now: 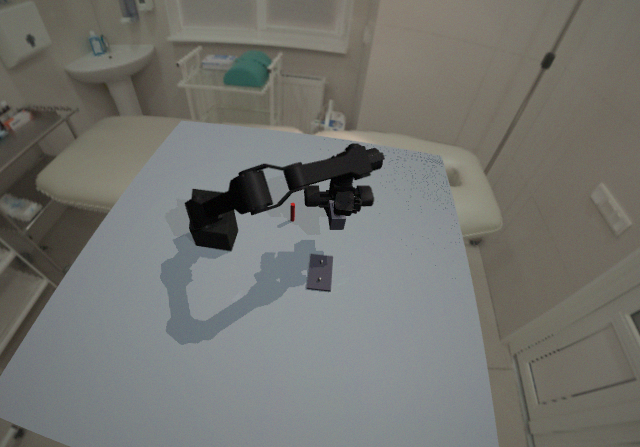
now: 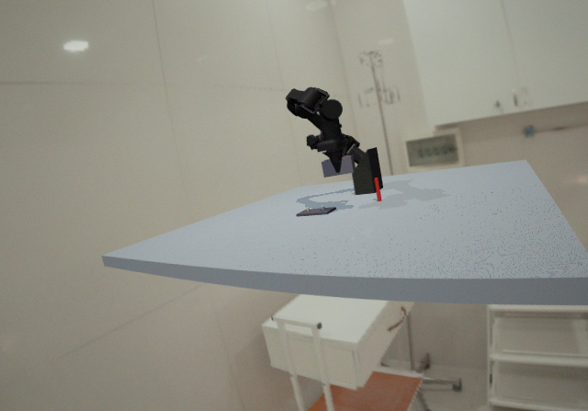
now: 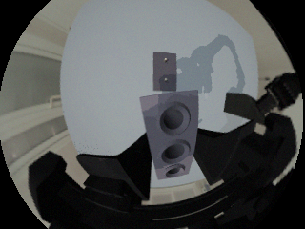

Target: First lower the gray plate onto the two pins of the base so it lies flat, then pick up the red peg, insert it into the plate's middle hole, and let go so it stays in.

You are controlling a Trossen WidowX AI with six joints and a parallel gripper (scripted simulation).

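Gray plate [image 1: 337,220] [image 2: 328,168] [image 3: 171,136] hung in the air, pinched between the two fingers of the gripper [image 1: 344,208] [image 2: 337,169] [image 3: 166,130]. Exterior view showed a gap below it, down to the tabletop [image 1: 258,375] [image 2: 285,247] [image 3: 110,57]; no contact with the base [image 1: 320,278] [image 2: 315,212] [image 3: 165,71].

Wrist view: one finger on each long side of the plate, clasping toward one end of its row of three holes; the other end projected out past the fingers, on the side of the base. Whether the plate was level could not be told. Top view: gripper body covered part of the plate, and the exposed part pointed toward the near edge of the tabletop.

Base lay flat on the tabletop, its two pins [image 1: 321,261] [image 2: 322,207] [image 3: 166,60] upright and bare. In the top view it sat nearer the right edge than the left, and closer to the near edge than the plate appeared.

Red peg [image 1: 292,212] [image 2: 378,189] stood upright on the tabletop, apart from the base and the gripper. From the top it appeared between the arm's mount [image 1: 214,234] [image 2: 366,178] and the gripper. Neither placement was done: plate off the pins, peg outside the middle hole.
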